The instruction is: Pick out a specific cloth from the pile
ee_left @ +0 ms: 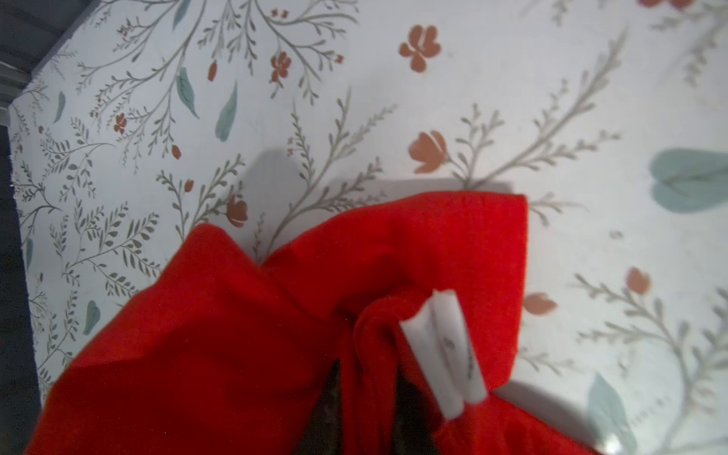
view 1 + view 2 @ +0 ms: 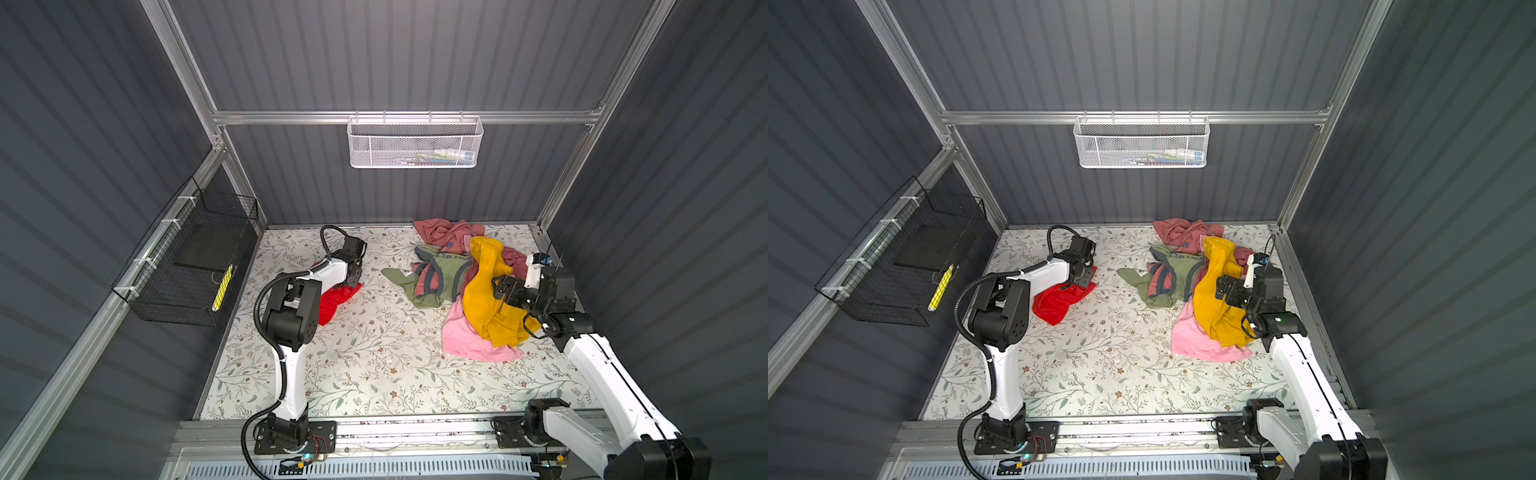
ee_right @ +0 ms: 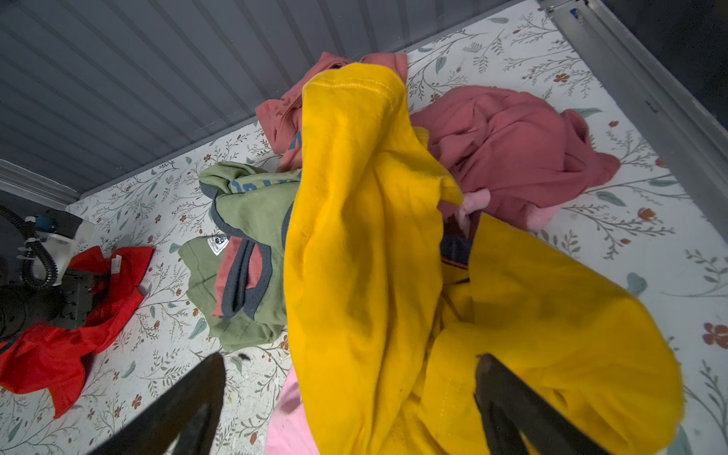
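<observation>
Between the left fingers (image 1: 325,425) a fold of the red cloth (image 1: 236,335) is pinched. The right fingers (image 3: 185,405) are held spread wide at the mustard shirt (image 3: 354,236) of the pile (image 2: 436,278). The cloth is crumpled on the floral bench (image 2: 374,365) at the left, well apart from the pile.

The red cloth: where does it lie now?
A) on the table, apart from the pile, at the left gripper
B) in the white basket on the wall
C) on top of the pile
A: the red cloth lies on the table by the left gripper, with bare table between it and the pile.
</observation>
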Robot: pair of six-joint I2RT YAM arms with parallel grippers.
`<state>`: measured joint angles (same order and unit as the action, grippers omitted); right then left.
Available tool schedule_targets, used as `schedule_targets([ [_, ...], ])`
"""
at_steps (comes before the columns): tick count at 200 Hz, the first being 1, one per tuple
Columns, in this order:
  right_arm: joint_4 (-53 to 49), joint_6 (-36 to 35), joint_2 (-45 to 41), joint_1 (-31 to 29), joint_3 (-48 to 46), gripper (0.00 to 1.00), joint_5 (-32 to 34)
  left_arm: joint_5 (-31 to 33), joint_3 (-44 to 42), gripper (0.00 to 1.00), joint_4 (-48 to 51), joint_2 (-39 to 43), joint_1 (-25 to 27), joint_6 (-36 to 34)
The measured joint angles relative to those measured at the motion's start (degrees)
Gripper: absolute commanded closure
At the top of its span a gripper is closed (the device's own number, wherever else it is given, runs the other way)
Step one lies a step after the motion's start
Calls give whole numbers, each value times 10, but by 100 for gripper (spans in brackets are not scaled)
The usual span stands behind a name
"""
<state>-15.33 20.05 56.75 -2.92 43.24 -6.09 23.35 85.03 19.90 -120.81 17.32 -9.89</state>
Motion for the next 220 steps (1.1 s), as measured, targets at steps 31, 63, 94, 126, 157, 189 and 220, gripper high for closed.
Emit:
schedule_targets([
  [31, -7, -5, 0, -2, 4, 1, 7, -20, 25, 77, -22, -19, -27, -52],
  [63, -13, -7, -1, -2, 6, 1, 14, -50, 50, 72, -32, -35, -42, -92],
  [94, -18, -7, -4, -2, 6, 1, 16, -68, 52, 46, -35, -36, -44, -106],
  [126, -21, -10, -5, -2, 6, 1, 16, -78, 52, 27, -33, -31, -43, -96],
  [157, -21, -15, -5, -2, 6, 1, 16, -88, 37, 14, -32, 7, -43, -77],
  [189, -21, -30, -8, -2, 6, 1, 18, -96, 24, 0, -33, 86, -43, -51],
  [220, -22, -50, -21, -2, 6, 1, 28, -103, -5, 0, -43, 180, -43, -26],
])
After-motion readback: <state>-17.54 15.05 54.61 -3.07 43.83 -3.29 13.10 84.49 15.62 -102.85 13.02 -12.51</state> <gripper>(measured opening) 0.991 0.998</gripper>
